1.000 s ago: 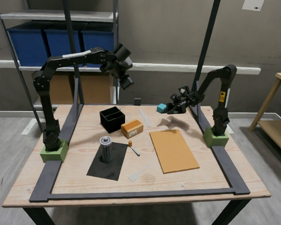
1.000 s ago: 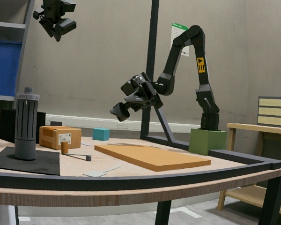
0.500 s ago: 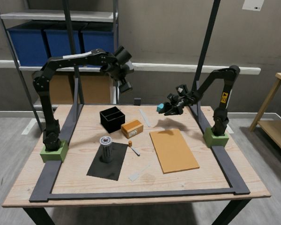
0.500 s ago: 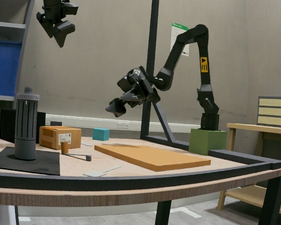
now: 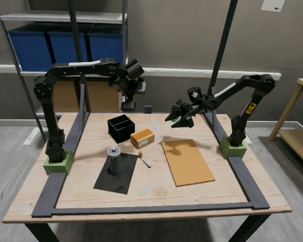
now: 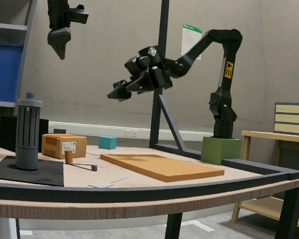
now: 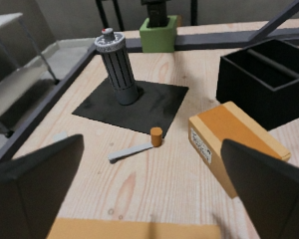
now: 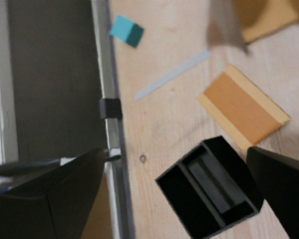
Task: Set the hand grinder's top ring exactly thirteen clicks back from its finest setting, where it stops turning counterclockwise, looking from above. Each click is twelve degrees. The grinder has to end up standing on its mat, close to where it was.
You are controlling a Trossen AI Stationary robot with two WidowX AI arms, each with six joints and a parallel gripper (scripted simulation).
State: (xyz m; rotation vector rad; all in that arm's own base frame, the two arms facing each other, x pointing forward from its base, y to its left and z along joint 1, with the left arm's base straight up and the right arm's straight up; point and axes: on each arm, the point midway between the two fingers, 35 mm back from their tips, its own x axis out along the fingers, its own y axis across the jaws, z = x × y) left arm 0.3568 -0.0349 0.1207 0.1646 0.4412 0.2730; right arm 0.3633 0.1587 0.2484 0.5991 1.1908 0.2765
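Both my left gripper (image 5: 168, 123) (image 6: 117, 93) (image 7: 153, 143) and right gripper (image 5: 128, 106) (image 6: 63, 58) (image 8: 174, 154) are open, so I'd brace the grinder (image 5: 115, 162) (image 6: 27, 128) (image 7: 121, 70), upright on its mat (image 5: 125, 179) (image 6: 50, 175) (image 7: 161, 102) at near left, before turning its ring squarely to the counterclockwise stop.
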